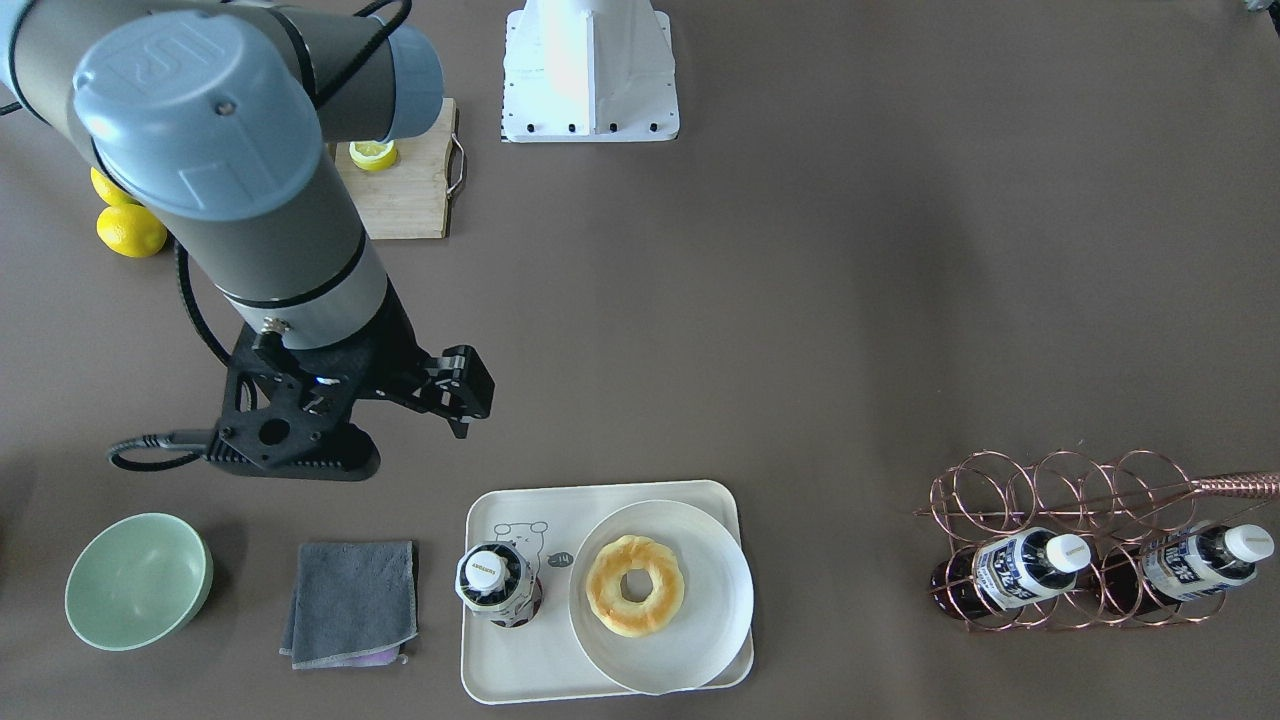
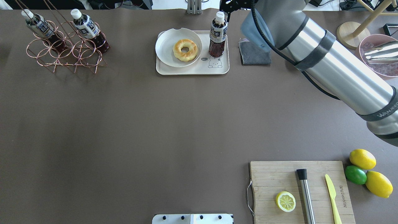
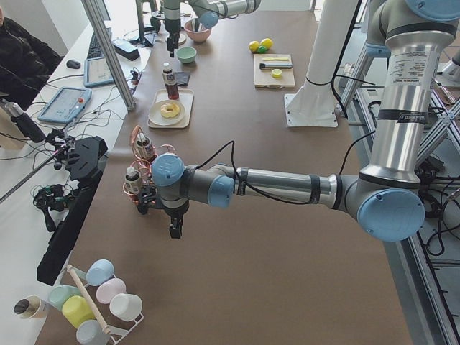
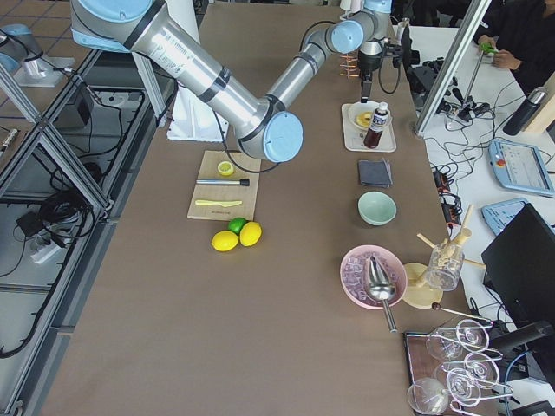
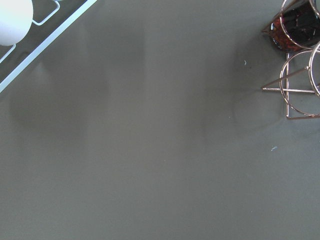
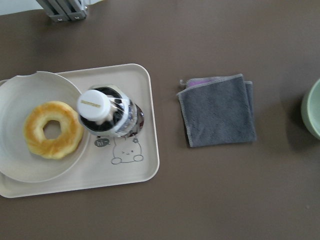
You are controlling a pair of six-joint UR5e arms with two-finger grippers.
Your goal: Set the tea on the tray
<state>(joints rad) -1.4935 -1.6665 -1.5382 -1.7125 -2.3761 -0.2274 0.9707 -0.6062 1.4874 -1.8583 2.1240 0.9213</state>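
Observation:
One tea bottle (image 1: 497, 585) stands upright on the left part of the cream tray (image 1: 520, 665), next to its bear drawing. It also shows in the overhead view (image 2: 217, 34) and in the right wrist view (image 6: 107, 114). My right gripper (image 1: 462, 405) hangs above the table behind the tray, apart from the bottle, empty and seemingly open. My left gripper (image 3: 175, 228) shows only in the exterior left view, low over the table near the wire rack; I cannot tell if it is open or shut.
Two more tea bottles (image 1: 1025, 568) lie in a copper wire rack (image 1: 1050, 490). A white plate (image 1: 700, 600) with a doughnut (image 1: 634, 585) sits on the tray. Beside the tray lie a grey cloth (image 1: 350, 600) and a green bowl (image 1: 135, 580). Behind are a cutting board (image 1: 405, 195) and lemons (image 1: 130, 230).

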